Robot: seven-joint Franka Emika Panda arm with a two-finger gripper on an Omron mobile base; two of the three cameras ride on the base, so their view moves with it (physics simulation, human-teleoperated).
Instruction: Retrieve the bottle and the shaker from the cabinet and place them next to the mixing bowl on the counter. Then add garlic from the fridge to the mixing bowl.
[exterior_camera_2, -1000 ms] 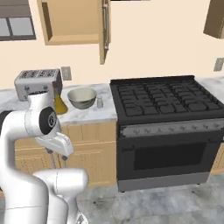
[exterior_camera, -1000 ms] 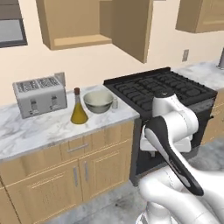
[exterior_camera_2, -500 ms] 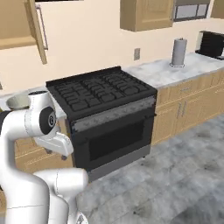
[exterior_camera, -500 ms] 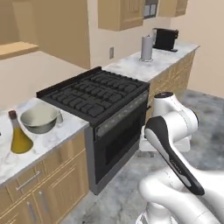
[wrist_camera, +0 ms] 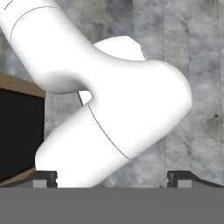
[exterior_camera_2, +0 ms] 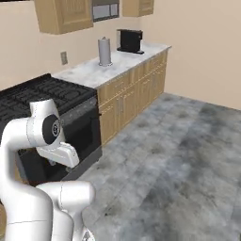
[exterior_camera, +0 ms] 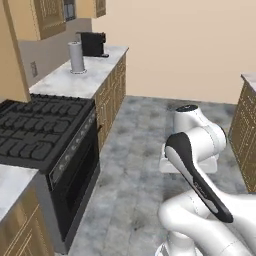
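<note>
I read this as a driving leg with nothing in the hand. The gripper (wrist_camera: 113, 177) points down at the grey floor (exterior_camera_2: 188, 155), its fingertips (wrist_camera: 46, 177) set wide apart with nothing between them.

From the left base view, the counter (exterior_camera: 75, 82) runs away at about 10 o'clock, beyond the black stove (exterior_camera: 40, 125). On it stand a paper towel roll (exterior_camera: 76, 56) and, further back, a black coffee machine (exterior_camera: 92, 44). From here I cannot tell where the fridge stands, so I would turn the base slowly until its dark front comes into frame.

To do this well, I want the arm tucked close over the base, as it is now, so nothing swings into the stove front at 9 o'clock or the wooden cabinet (exterior_camera: 247, 130) at 3 o'clock. I would drive down the middle of the open floor and stop square to the fridge, with room left for the door to swing. The jaws can stay wide, ready for the handle.
</note>
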